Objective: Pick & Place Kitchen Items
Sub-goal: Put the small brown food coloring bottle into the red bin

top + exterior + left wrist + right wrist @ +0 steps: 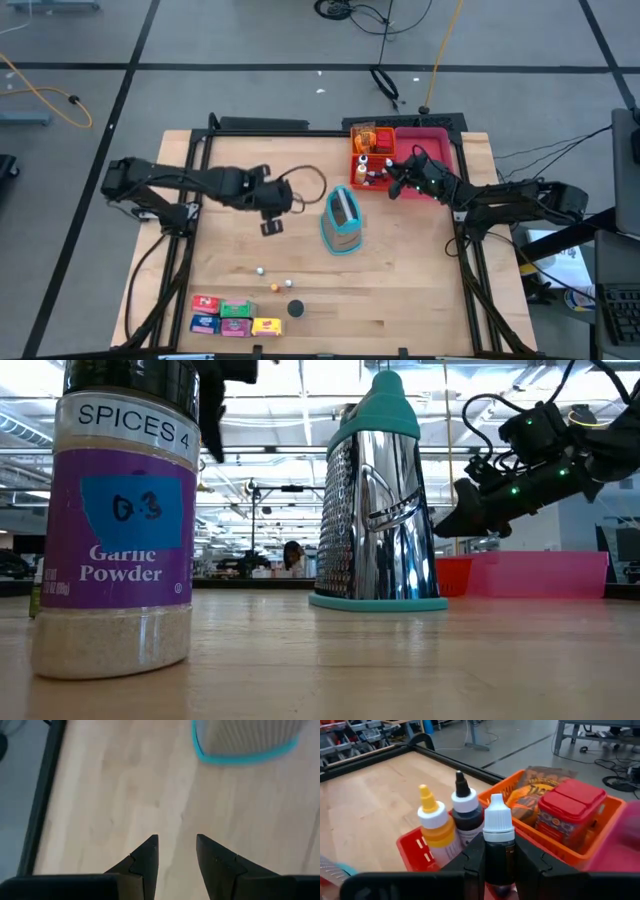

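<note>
My right gripper point(499, 844) point(392, 180) is shut on a small dark dropper bottle with a white cap point(498, 837), over the red bin point(411, 848) at the table's far right. Two more little bottles, yellow-capped point(436, 826) and black-tipped point(465, 812), stand in that bin. My left gripper point(177, 838) point(271, 226) hangs open above bare wood left of the grater, with nothing between its fingers. Small red, green, blue and yellow boxes point(235, 316), a black piece point(296, 309) and tiny bottles point(275, 285) rest on the near table. A garlic powder jar point(115, 530) stands by the low camera. My right gripper pinches the dropper bottle's dark body point(499, 862) just below its white cap, between the two fingers. The fingers come nearly level from the table's right side. The bottle stands upright in the hold; my own fingers hide whether its base touches the bin floor.
A steel grater with a teal rim point(342, 222) point(378, 500) stands mid-table. The orange tray point(602, 817) holds a red-lidded spice jar point(570, 810) and a packet point(534, 785); a pink tray point(430, 148) lies beside it. Bare wood spreads across the table's left and centre.
</note>
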Motion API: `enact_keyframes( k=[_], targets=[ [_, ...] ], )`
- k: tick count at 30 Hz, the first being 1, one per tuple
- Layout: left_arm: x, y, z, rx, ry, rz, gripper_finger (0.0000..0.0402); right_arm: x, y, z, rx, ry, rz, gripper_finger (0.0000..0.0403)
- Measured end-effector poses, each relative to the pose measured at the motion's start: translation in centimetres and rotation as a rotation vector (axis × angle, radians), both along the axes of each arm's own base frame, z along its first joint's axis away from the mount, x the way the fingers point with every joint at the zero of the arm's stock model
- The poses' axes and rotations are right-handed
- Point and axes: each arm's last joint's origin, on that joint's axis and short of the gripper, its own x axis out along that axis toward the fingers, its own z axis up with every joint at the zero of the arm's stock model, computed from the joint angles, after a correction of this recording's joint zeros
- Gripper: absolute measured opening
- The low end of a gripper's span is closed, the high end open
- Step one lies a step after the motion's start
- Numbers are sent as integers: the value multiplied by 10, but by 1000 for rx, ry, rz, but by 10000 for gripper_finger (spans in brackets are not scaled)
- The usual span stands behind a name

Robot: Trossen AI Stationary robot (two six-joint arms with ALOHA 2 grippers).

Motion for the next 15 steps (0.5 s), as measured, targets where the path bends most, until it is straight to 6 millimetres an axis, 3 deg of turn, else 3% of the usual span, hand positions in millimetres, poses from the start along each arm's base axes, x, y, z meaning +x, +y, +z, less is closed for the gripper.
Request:
enact_keyframes(
  k=[7, 15],
  targets=[
    [-18, -24, -26, -16, 22, 47, 131, -1, 0, -2, 18, -5, -5, 66],
    [-25, -44, -33, -12, 15, 45, 131, 1, -1, -7, 33, 19, -3, 73]
  ],
)
